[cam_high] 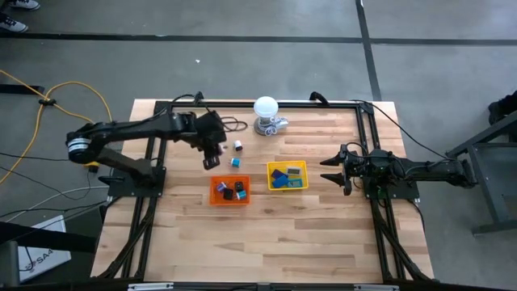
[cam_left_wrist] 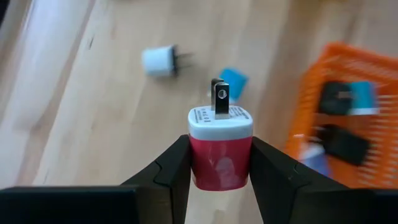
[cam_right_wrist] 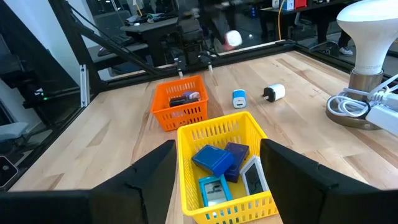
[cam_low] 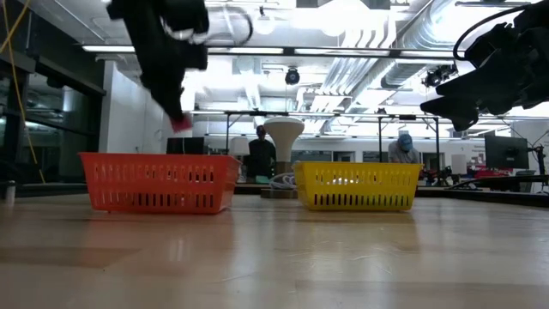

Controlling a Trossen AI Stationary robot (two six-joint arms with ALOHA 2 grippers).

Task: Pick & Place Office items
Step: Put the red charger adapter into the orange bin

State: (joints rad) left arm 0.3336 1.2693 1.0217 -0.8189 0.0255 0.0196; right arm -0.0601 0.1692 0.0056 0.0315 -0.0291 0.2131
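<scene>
Left tool (cam_left_wrist: 221,163) clamped on a red charger plug (cam_left_wrist: 221,146).
We see it above the tabletop (cam_high: 323,226) beside the orange tray (cam_high: 230,191); right tool (cam_high: 333,170) waits, fingers apart.

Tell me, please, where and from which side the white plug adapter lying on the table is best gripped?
The white adapter lies on its side, its prongs sticking out level over the wood, apart from the blue adapter. I would probably come straight down and close on the two flat sides of its body, behind the prongs, much as the left gripper holds the red adapter.

No text, label or number can be read on the things on the table
</scene>
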